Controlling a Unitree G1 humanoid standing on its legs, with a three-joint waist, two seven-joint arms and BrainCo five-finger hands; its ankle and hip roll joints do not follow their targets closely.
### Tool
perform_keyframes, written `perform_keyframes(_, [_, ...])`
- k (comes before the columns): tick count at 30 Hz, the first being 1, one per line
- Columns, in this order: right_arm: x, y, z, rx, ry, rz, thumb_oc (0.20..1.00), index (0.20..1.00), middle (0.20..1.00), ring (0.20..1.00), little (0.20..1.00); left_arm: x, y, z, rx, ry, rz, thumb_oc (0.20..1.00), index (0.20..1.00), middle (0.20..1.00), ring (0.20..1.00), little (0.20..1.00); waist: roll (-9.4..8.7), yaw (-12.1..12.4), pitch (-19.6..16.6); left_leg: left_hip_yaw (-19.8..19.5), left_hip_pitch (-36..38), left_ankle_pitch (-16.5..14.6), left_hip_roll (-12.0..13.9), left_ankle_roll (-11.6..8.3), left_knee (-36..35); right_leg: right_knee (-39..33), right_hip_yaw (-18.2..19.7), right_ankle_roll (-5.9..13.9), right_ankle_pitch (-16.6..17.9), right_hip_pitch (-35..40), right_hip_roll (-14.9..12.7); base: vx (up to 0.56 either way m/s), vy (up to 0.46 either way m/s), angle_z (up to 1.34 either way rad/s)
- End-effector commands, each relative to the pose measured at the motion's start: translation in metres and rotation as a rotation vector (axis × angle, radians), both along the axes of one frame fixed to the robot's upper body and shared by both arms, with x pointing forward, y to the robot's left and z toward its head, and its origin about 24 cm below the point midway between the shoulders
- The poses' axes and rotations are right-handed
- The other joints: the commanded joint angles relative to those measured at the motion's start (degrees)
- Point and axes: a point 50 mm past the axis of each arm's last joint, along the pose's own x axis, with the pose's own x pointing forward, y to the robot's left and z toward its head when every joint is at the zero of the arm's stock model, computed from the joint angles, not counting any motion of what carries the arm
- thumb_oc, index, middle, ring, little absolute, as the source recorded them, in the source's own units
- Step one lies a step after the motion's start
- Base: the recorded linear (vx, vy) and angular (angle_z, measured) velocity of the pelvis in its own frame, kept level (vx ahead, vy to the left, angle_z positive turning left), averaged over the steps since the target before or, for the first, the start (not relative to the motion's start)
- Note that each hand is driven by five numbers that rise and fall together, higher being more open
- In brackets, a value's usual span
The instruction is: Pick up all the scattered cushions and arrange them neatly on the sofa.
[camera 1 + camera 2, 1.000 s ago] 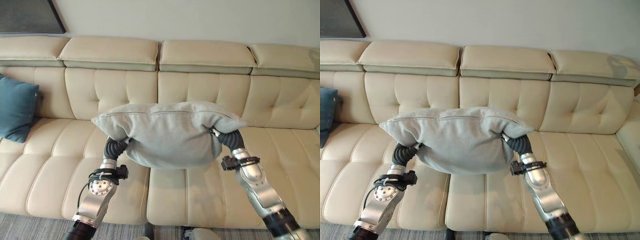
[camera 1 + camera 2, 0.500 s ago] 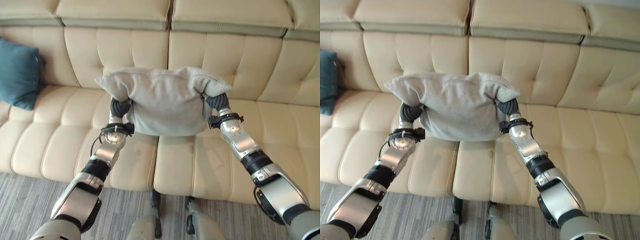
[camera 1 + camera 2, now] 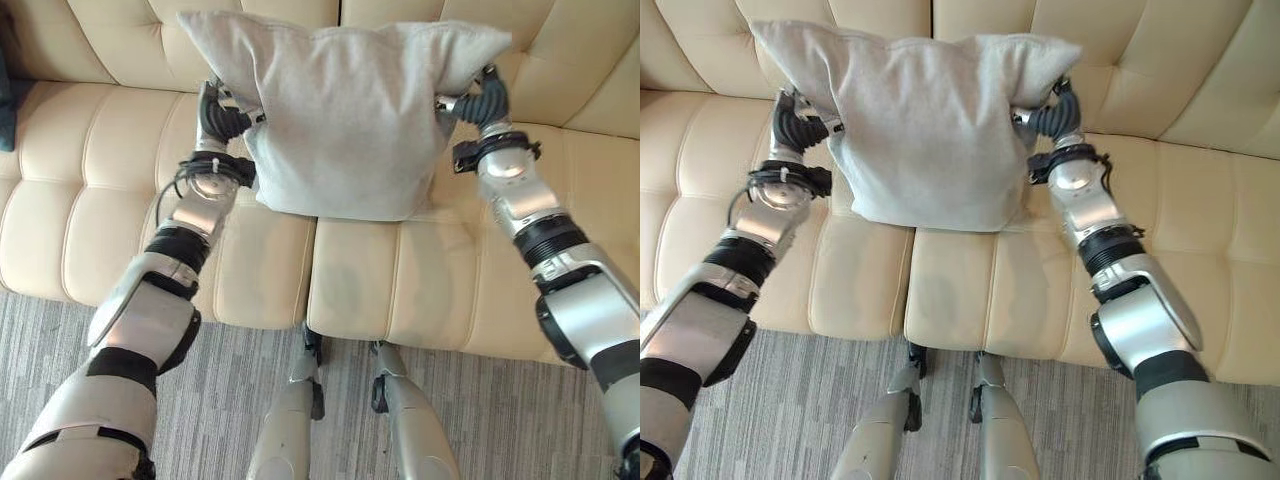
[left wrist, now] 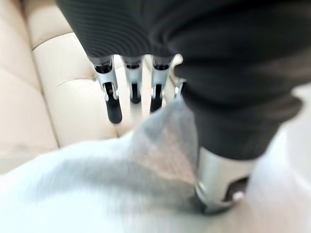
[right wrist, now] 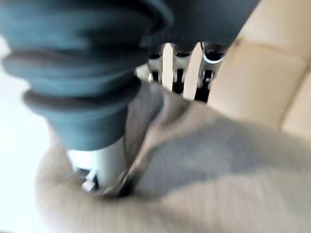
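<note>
Both hands, left hand [image 3: 222,118] and right hand [image 3: 484,97], open to let go of the cushion [image 3: 345,110] at its upper corners, long axis horizontal, against the sofa [image 3: 90,150] backrest at frame top.

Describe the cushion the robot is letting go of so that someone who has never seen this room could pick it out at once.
Start at the cream tufted sofa that spans the room, and look at the middle of it, over the seam between two seat pads. The grey cushion hangs upright there against the backrest, its upper corners being released by the left hand and the right hand. It is plain pale grey fabric against smooth cream leather.
</note>
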Motion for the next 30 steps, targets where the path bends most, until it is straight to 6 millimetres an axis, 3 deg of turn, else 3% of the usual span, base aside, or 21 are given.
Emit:
perform_keyframes(1, [-0.010, 0.017, 0.039, 0.032, -0.187, 0.086, 1.000, 1.000, 1.000, 1.000, 1.000, -0.013, -0.003, 0.046, -0.030, -0.225, -0.081, 1.000, 1.000, 1.000, 1.000, 1.000, -1.21, 0.5, -2.2, -1.3, 2.4, -9.0, 0.6, -3.38, 6.2, 5.1, 1.4, 10.22, -7.5, 0.7, -5.7, 0.04, -0.001, 0.01])
perform_keyframes(5, [-0.015, -0.005, 0.029, 0.118, -0.199, 0.057, 1.000, 1.000, 1.000, 1.000, 1.000, -0.022, 0.021, 0.038, -0.100, -0.242, -0.041, 1.000, 1.000, 1.000, 1.000, 1.000, -1.41, 0.3, -3.2, -1.3, 3.5, -9.3, 0.5, -3.43, 5.6, 4.6, 1.6, 10.20, -7.6, 1.6, -5.6, 0.01, 0.008, 0.00])
perform_keyframes(6, [-0.021, -0.017, 0.016, 0.169, -0.204, 0.053, 1.000, 1.000, 1.000, 1.000, 1.000, -0.029, 0.036, 0.025, -0.141, -0.236, -0.023, 1.000, 1.000, 1.000, 1.000, 1.000, -1.53, 0.2, -3.9, -1.0, 4.6, -9.6, 0.6, -3.41, 5.3, 4.2, 1.6, 10.14, -7.6, 2.5, -5.6, 0.04, 0.035, 0.02])
perform_keyframes(10, [-0.035, -0.039, -0.020, 0.172, -0.164, 0.050, 1.000, 1.000, 1.000, 1.000, 1.000, -0.046, 0.064, -0.012, -0.141, -0.167, 0.022, 1.000, 1.000, 1.000, 1.000, 1.000, -2.22, -0.5, -5.2, -0.6, 6.1, -9.8, 0.4, -3.16, 5.0, 3.5, 1.7, 10.11, -7.1, 4.1, -6.0, 0.02, 0.024, -0.02])
perform_keyframes(13, [-0.047, -0.048, -0.051, 0.154, -0.102, 0.069, 1.000, 1.000, 1.000, 1.000, 1.000, -0.059, 0.071, -0.043, -0.124, -0.091, 0.015, 1.000, 1.000, 1.000, 1.000, 1.000, -2.59, -0.6, -5.9, -0.1, 7.5, -10.2, 0.5, -2.94, 5.0, 3.3, 1.6, 10.03, -7.1, 5.4, -6.2, 0.00, 0.015, -0.08])
perform_keyframes(14, [-0.047, -0.048, -0.051, 0.154, -0.102, 0.069, 1.000, 1.000, 1.000, 1.000, 1.000, -0.059, 0.071, -0.044, -0.124, -0.090, 0.015, 1.000, 1.000, 1.000, 1.000, 1.000, -2.59, -0.6, -5.9, -0.1, 7.6, -10.2, 0.5, -2.94, 5.0, 3.3, 1.6, 10.03, -7.0, 5.4, -6.1, 0.00, 0.012, -0.08])
perform_keyframes(15, [-0.057, -0.050, -0.078, 0.138, -0.032, 0.099, 1.000, 1.000, 1.000, 1.000, 1.000, -0.070, 0.074, -0.070, -0.132, -0.027, 0.000, 1.000, 1.000, 1.000, 1.000, 1.000, -2.81, -0.6, -6.0, 0.2, 8.6, -10.5, 0.5, -2.76, 5.1, 3.5, 1.5, 9.93, -7.1, 6.4, -6.3, 0.01, 0.012, -0.07])
perform_keyframes(16, [-0.058, -0.050, -0.080, 0.138, -0.028, 0.099, 1.000, 1.000, 1.000, 1.000, 1.000, -0.071, 0.074, -0.071, -0.132, -0.023, 0.000, 1.000, 1.000, 1.000, 1.000, 1.000, -2.80, -0.7, -6.2, 0.2, 8.8, -10.5, 0.5, -2.76, 5.0, 3.4, 1.5, 9.94, -7.1, 6.6, -6.3, 0.01, 0.019, -0.06])
perform_keyframes(18, [-0.073, -0.048, -0.113, 0.146, 0.050, 0.135, 1.000, 1.000, 1.000, 1.000, 1.000, -0.089, 0.074, -0.109, -0.148, 0.073, -0.021, 1.000, 1.000, 1.000, 1.000, 1.000, -3.06, -0.8, -6.6, 0.3, 10.4, -10.9, 0.6, -2.57, 4.9, 3.2, 1.3, 9.96, -7.3, 8.1, -6.3, 0.04, 0.012, -0.04])
perform_keyframes(19, [-0.089, -0.044, -0.144, 0.119, 0.140, 0.175, 1.000, 1.000, 1.000, 1.000, 1.000, -0.109, 0.069, -0.147, -0.182, 0.190, -0.054, 1.000, 1.000, 1.000, 1.000, 1.000, -3.23, -0.8, -7.0, 0.7, 12.3, -11.4, 0.9, -2.48, 4.7, 2.9, 1.2, 10.01, -7.6, 10.0, -6.2, 0.04, 0.005, -0.08])
perform_keyframes(20, [-0.090, -0.044, -0.144, 0.119, 0.141, 0.175, 1.000, 1.000, 1.000, 1.000, 1.000, -0.109, 0.069, -0.147, -0.182, 0.190, -0.053, 1.000, 1.000, 1.000, 1.000, 1.000, -3.33, -0.9, -7.1, 0.7, 12.1, -11.1, 0.8, -2.45, 4.6, 2.8, 1.2, 10.02, -7.4, 9.8, -6.3, 0.04, 0.006, -0.11])
perform_keyframes(21, [-0.100, -0.047, -0.161, 0.097, 0.198, 0.176, 1.000, 1.000, 1.000, 1.000, 1.000, -0.121, 0.069, -0.168, -0.174, 0.265, -0.057, 1.000, 1.000, 1.000, 1.000, 1.000, -3.39, -1.0, -7.4, 0.9, 13.2, -11.5, 1.0, -2.36, 4.4, 2.6, 1.1, 10.05, -7.7, 10.9, -6.1, 0.05, 0.018, -0.19])
perform_keyframes(22, [-0.119, -0.050, -0.196, 0.068, 0.317, 0.160, 1.000, 1.000, 1.000, 1.000, 1.000, -0.145, 0.067, -0.204, -0.209, 0.394, -0.055, 1.000, 1.000, 1.000, 1.000, 1.000, -3.38, -1.3, -8.4, 1.3, 15.1, -11.8, 1.0, -2.13, 4.0, 2.2, 1.2, 10.12, -7.8, 12.7, -6.0, 0.06, 0.030, -0.15])
perform_keyframes(24, [-0.127, -0.052, -0.208, 0.059, 0.364, 0.154, 1.000, 1.000, 1.000, 1.000, 1.000, -0.156, 0.068, -0.216, -0.206, 0.445, -0.047, 1.000, 1.000, 1.000, 1.000, 1.000, -3.43, -1.4, -8.9, 1.5, 15.7, -11.6, 0.9, -2.00, 3.8, 2.0, 1.3, 10.16, -7.8, 13.2, -6.0, 0.03, 0.026, -0.10])
perform_keyframes(28, [-0.166, -0.060, -0.260, -0.026, 0.581, 0.109, 1.000, 1.000, 1.000, 1.000, 1.000, -0.208, 0.071, -0.272, -0.239, 0.700, -0.004, 1.000, 1.000, 1.000, 1.000, 1.000, -2.96, -1.8, -10.5, 2.2, 19.5, -12.4, 0.7, -1.43, 3.4, 2.1, 1.2, 10.39, -8.4, 16.3, -5.6, 0.03, 0.041, -0.06])
perform_keyframes(30, [-0.180, -0.064, -0.280, -0.060, 0.679, 0.093, 1.000, 1.000, 1.000, 1.000, 1.000, -0.225, 0.071, -0.290, -0.226, 0.797, 0.012, 1.000, 1.000, 1.000, 1.000, 1.000, -2.77, -2.0, -11.0, 2.5, 21.3, -12.9, 0.6, -1.19, 3.5, 2.5, 1.5, 10.46, -8.7, 17.7, -5.6, 0.01, 0.080, -0.24])
